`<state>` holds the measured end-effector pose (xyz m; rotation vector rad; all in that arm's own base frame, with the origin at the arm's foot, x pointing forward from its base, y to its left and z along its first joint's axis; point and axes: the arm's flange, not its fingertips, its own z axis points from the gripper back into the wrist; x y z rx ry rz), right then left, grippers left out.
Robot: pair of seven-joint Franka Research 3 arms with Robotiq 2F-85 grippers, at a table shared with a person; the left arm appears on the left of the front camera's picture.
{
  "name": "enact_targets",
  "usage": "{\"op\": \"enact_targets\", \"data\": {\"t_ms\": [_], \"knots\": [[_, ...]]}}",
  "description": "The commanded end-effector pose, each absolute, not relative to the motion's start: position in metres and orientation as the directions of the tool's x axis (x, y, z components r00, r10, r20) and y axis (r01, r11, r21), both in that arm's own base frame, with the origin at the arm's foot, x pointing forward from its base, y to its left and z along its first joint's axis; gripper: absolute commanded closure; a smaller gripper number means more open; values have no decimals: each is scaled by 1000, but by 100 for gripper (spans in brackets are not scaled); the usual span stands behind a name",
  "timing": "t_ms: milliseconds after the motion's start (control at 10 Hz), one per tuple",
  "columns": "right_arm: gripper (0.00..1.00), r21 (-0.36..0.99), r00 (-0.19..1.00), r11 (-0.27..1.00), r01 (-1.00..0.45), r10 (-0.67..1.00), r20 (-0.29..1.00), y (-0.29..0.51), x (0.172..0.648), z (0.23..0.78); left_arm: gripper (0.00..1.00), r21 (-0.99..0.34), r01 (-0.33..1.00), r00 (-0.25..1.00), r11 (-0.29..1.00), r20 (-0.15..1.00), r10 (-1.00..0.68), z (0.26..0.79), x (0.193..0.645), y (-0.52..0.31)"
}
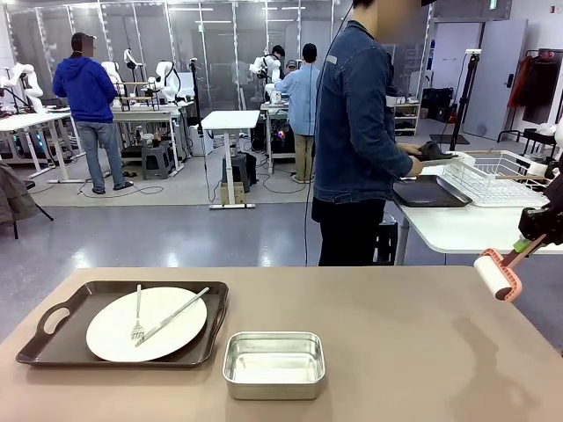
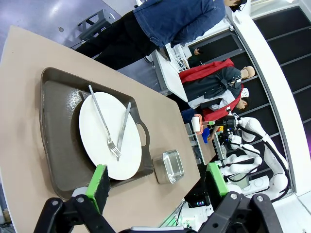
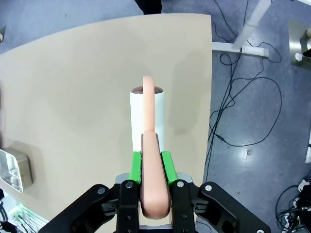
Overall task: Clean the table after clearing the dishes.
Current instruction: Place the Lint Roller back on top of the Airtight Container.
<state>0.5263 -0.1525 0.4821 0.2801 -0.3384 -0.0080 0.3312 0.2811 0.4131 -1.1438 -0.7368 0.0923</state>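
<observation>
Right tool (image 1: 538, 224) at 3 o'clock, pinching a pink-handled roller (image 1: 498, 275) over the counter's (image 1: 396, 343) edge!
Left tool (image 2: 156, 180) hangs spread wide, the plate (image 1: 106, 338) just beyond its fingers. Front view: the plate sits in a dark tray (image 1: 53, 338) at 8 o'clock, carrying a fork (image 1: 138, 316), tines toward 6, and a knife (image 1: 176, 315) slanting 2 to 8. A steel pan (image 1: 274, 363) at 6 o'clock stands empty.
</observation>
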Motion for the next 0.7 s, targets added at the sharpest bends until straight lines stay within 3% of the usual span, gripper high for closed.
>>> {"op": "enact_targets", "data": {"t_ms": [0, 600], "knots": [[79, 281, 940, 958, -51, -49, 339, -152, 528, 484, 0, -849, 300, 766, 435, 486, 421, 413, 327, 283], [79, 281, 940, 958, -51, -49, 339, -152, 528, 484, 0, -849, 300, 766, 435, 486, 421, 413, 327, 283]]}}
